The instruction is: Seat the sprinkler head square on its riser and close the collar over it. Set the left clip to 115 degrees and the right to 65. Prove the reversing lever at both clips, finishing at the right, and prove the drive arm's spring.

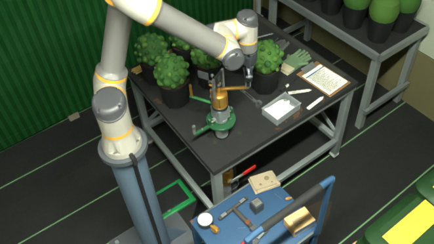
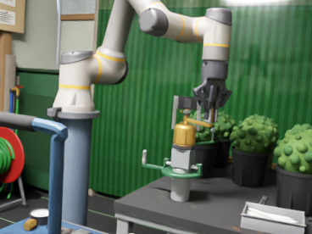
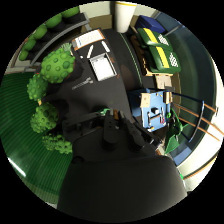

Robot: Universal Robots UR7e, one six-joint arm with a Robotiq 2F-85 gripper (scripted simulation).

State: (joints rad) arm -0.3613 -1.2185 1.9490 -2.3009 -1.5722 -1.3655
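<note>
My gripper (image 1: 248, 84) (image 2: 210, 118) (image 3: 115, 114) points straight down over the table, and its fingers are clamped on the outer end of the brass drive arm (image 1: 234, 88) (image 2: 199, 123). The arm sticks out sideways from the top of the brass sprinkler head (image 1: 219, 100) (image 2: 185, 135). The head stands upright on its grey riser (image 1: 221, 132) (image 2: 181, 190), with the grey collar (image 1: 220, 115) (image 2: 183, 158) below it and a green ring (image 1: 221, 123) (image 2: 182, 171) carrying the clips, one of which (image 1: 200, 131) reaches out to the front left. A dark plate (image 1: 217, 79) (image 2: 185, 103) stands behind the head.
Potted green bushes (image 1: 171, 70) (image 1: 268, 56) crowd the back of the table, close to the arm. A white tray (image 1: 281, 108), a spanner (image 3: 82, 84), a clipboard (image 1: 323, 78) and gloves (image 1: 296, 59) lie to the right. A blue tool cart (image 1: 259, 210) stands in front of the table.
</note>
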